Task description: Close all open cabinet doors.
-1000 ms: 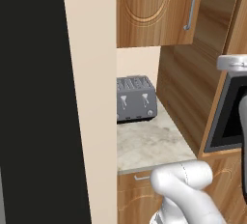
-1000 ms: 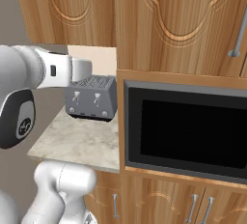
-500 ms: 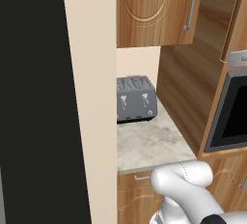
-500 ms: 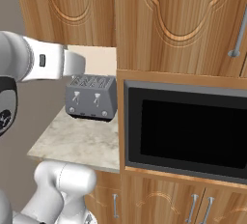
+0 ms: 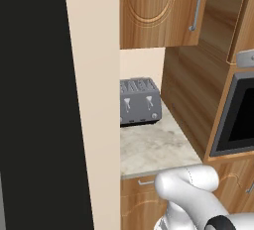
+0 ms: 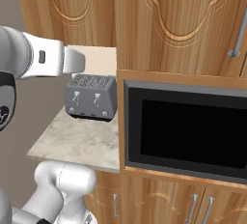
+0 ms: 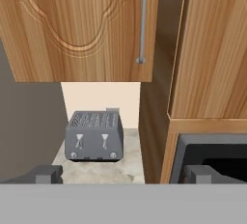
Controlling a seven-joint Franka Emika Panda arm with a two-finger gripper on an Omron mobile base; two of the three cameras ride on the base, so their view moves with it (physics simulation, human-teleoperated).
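While the gripper [image 7: 116, 174] is hanging with its fingers spread apart and holding nothing, the cabinet door [image 7: 79, 27] above the toaster [image 7: 94, 136] is sitting flush; the robot is seemingly finishing, though other doors are lying beyond view.

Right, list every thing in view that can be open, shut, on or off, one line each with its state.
Cabinet door above the toaster: shut, flush with the cabinet front.
Cabinet door above the microwave: shut, as far as the right base view shows.
Microwave: door shut, window dark.
Toaster: slots empty, levers up.
Lower doors: shut.
Pincer: open, holding nothing.
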